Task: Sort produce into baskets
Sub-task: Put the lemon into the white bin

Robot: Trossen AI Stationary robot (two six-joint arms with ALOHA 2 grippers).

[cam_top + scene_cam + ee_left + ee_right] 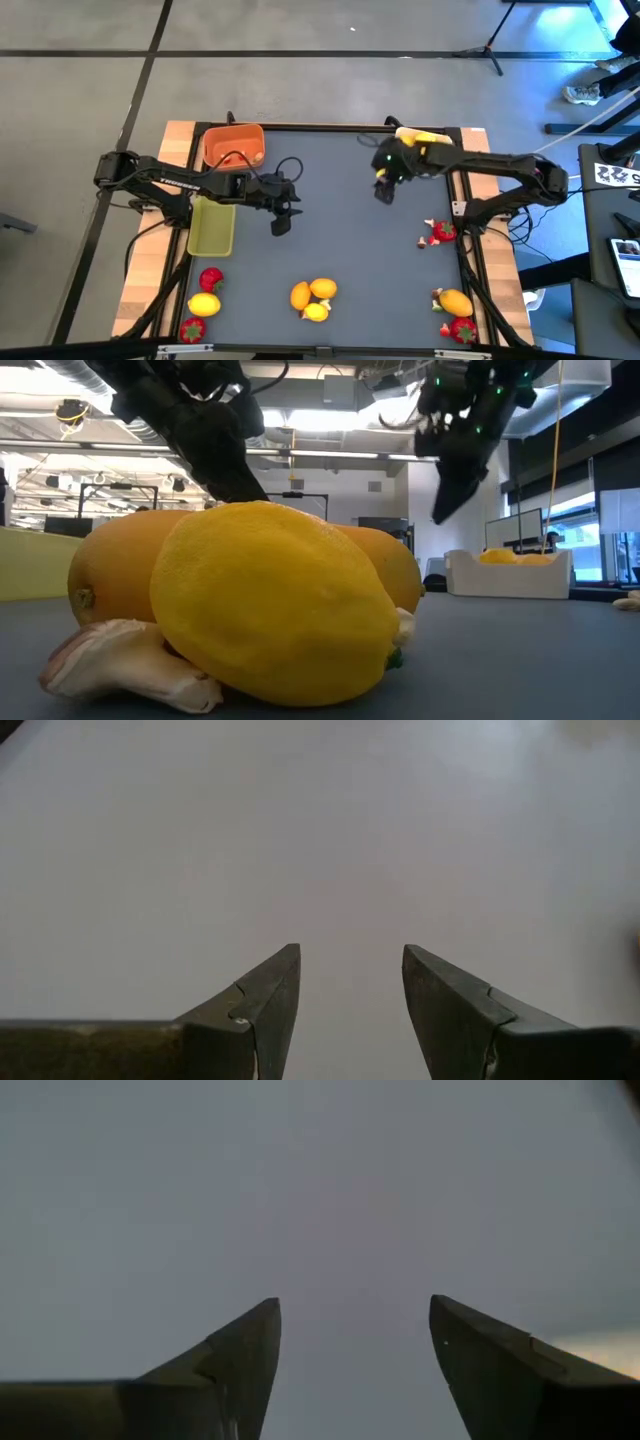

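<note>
Above the bare middle of the dark grey counter (340, 230) both arms hang with nothing between their fingers. The left pincer (281, 226) is released over the mat just beside the translucent yellow-green rectangular basket (212, 226), and the right pincer (384, 190) is released too, near the white basket (425, 137) at the far edge, which already holds some yellow fruit. The orange plastic basket (234, 146) seems empty, though a cable crosses it.

By my judgement the work is between two picks: much produce is not yet sorted. A cluster of round orange and yellow citrus fruits (313, 297) lies at the near edge, a red strawberry-like piece with a lemon (206, 293) lies at the near left, and more red and yellow pieces (453, 312) lie at the near right. The next move calls for one arm to travel toward a piece, lower around it and close.

From the low camera a big yellow lemon (275, 615) hides the middle of the counter, and the wrist cameras show only blank mat.
</note>
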